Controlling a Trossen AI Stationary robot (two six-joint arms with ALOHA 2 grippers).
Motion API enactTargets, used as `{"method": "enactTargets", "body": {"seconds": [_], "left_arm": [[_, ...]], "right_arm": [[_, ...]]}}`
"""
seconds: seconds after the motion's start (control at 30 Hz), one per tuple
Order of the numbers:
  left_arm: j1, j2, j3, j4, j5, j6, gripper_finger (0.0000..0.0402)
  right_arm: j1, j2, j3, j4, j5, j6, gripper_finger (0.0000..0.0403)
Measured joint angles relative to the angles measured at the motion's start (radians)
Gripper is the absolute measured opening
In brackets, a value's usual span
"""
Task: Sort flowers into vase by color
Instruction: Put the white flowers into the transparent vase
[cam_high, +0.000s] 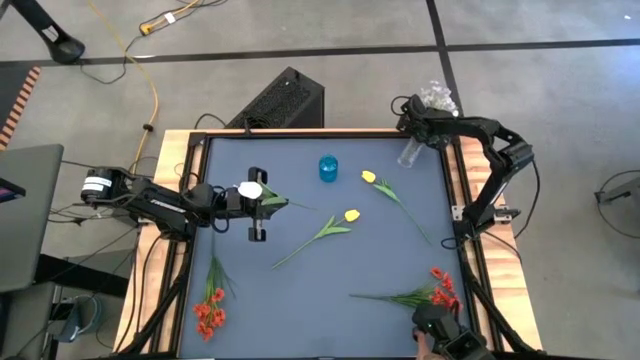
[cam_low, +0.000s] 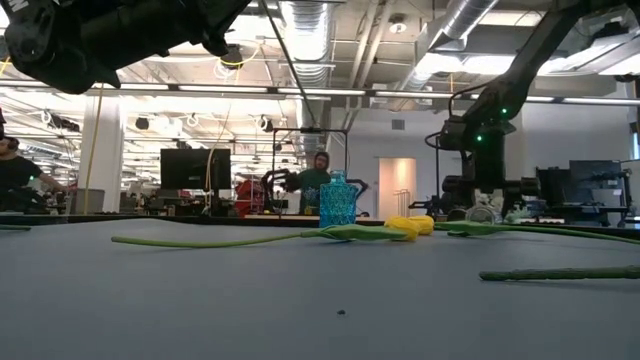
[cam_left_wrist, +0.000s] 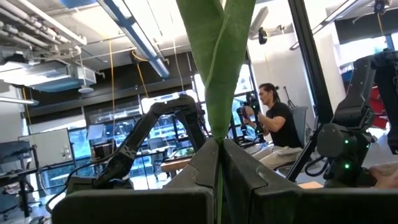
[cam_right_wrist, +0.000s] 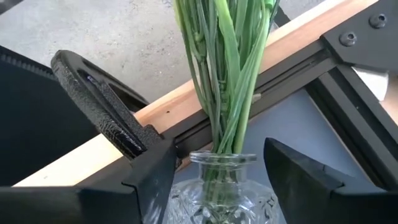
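Note:
My left gripper (cam_high: 268, 203) (cam_left_wrist: 219, 177) hangs above the table's left half, shut on a white tulip (cam_high: 249, 189). My right gripper (cam_high: 413, 133) (cam_right_wrist: 214, 154) is open at the far right corner. Its fingers stand either side of the neck of a clear glass vase (cam_high: 410, 153) (cam_right_wrist: 217, 186) that holds the pale sprays (cam_high: 437, 97). They do not touch it yet. Two yellow tulips (cam_high: 368, 177) (cam_high: 351, 215) lie flat mid-table beside a blue vase (cam_high: 328, 168) (cam_low: 338, 201). Red clusters lie near left (cam_high: 209, 312) and near right (cam_high: 442, 289). My left gripper pinches the white tulip's green stem (cam_left_wrist: 219, 146) between its two fingers (cam_left_wrist: 199, 171), close behind the blossom. The fingers come level from the table's left. The stem and a long leaf (cam_left_wrist: 221, 68) run on forward toward the right (cam_high: 295, 204). The flower is lifted clear of the table.
A wooden frame (cam_high: 300, 131) rims the dark table top. A dark object (cam_high: 445, 335) sits at the near right edge. Long green stems (cam_low: 230, 240) (cam_low: 560, 272) lie across the middle and right. People sit in the room beyond (cam_left_wrist: 273, 121). Bare table lies at the centre near side.

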Motion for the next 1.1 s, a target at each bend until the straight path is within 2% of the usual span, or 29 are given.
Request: {"method": "enactTargets", "body": {"seconds": [0.1, 0.33, 0.57, 0.77, 0.9, 1.1], "left_arm": [[0.000, 0.000, 0.000, 0.000, 0.000, -0.001, 0.0000], [0.000, 0.000, 0.000, 0.002, 0.004, -0.006, 0.0000], [0.000, 0.000, 0.000, 0.002, 0.005, -0.006, 0.0000], [0.000, 0.000, 0.000, 0.002, 0.005, -0.006, 0.0000], [0.000, 0.000, 0.000, 0.005, 0.005, -0.006, 0.0000], [0.000, 0.000, 0.000, 0.006, 0.006, -0.006, 0.0000]], "right_arm": [[0.000, 0.000, 0.001, -0.006, -0.001, 0.002, 0.0241], [0.007, -0.004, 0.003, -0.026, 0.029, -0.001, 0.0141], [0.044, -0.002, 0.002, -0.042, 0.118, -0.011, 0.0079], [0.063, -0.002, 0.001, -0.054, 0.122, -0.024, 0.0021], [0.080, -0.002, 0.001, -0.057, 0.122, -0.026, 0.0019], [0.104, -0.002, 0.001, -0.056, 0.106, -0.030, 0.0076]]}}
